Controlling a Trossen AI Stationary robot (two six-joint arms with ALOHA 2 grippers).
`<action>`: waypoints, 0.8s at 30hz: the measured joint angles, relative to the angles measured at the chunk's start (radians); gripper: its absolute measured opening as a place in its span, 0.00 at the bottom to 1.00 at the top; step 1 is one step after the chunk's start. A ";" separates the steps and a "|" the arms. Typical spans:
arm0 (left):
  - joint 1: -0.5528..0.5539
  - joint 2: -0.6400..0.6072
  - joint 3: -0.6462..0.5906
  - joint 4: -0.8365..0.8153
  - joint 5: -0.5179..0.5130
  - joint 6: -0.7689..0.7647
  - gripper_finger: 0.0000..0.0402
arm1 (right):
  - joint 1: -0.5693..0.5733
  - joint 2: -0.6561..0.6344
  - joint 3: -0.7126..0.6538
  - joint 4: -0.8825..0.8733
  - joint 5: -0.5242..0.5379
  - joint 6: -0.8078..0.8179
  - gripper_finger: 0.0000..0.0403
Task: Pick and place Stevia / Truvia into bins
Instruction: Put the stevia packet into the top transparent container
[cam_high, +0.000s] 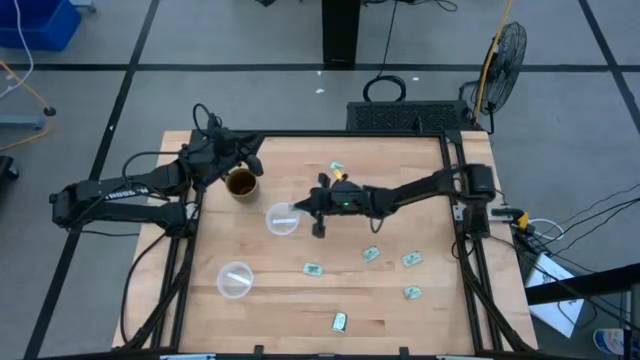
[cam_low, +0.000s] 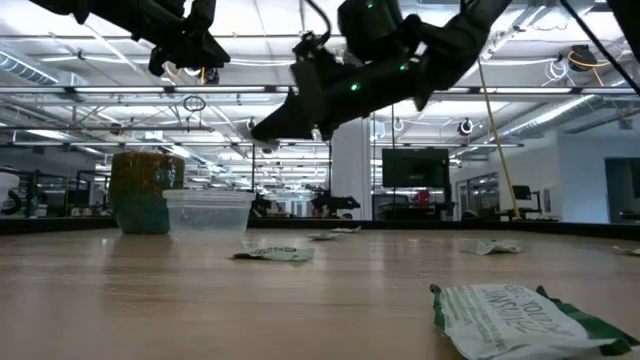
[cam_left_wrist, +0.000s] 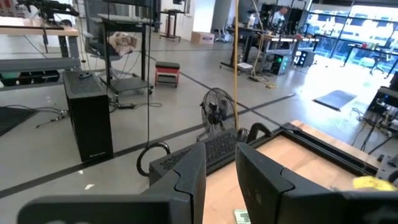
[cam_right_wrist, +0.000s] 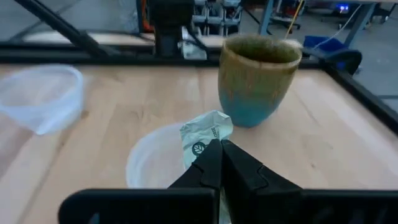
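Observation:
My right gripper (cam_right_wrist: 221, 149) is shut on a pale green and white Stevia sachet (cam_right_wrist: 204, 134). It hovers above a clear plastic bin (cam_high: 282, 219) at the table's middle. A second clear bin (cam_high: 235, 280) stands nearer the front left. More sachets lie flat on the wood: one at the far middle (cam_high: 338, 168) and several toward the front right (cam_high: 371, 254), (cam_high: 411, 292), (cam_high: 340, 321). My left gripper (cam_left_wrist: 221, 180) waits open and raised at the far left, close to the brown mug (cam_high: 240, 183), with nothing between its fingers. My right gripper pinches the sachet by its near edge (cam_right_wrist: 208, 148) between its two fingertips. The fingers come nearly level from the table's right side, slanting a little down. The crumpled sachet sticks out past the fingertips, lifted clear, over the bin's mouth (cam_right_wrist: 155, 165).
The brown mug (cam_right_wrist: 258, 78) stands just beyond the bin under my right gripper. The black frame (cam_high: 455, 200) runs along the table's edges. Bare wood (cam_high: 380, 215) lies between the bins and the sachets at the front right.

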 joint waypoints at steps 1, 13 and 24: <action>0.000 0.000 0.000 0.000 0.000 0.000 0.23 | 0.000 0.019 0.012 -0.001 0.000 0.000 0.00; 0.000 0.000 0.000 -0.021 0.001 0.003 0.23 | 0.000 0.158 0.062 0.163 -0.003 0.023 0.00; 0.000 0.000 0.000 -0.024 0.004 0.000 0.23 | 0.002 0.227 0.061 0.272 -0.055 0.048 0.01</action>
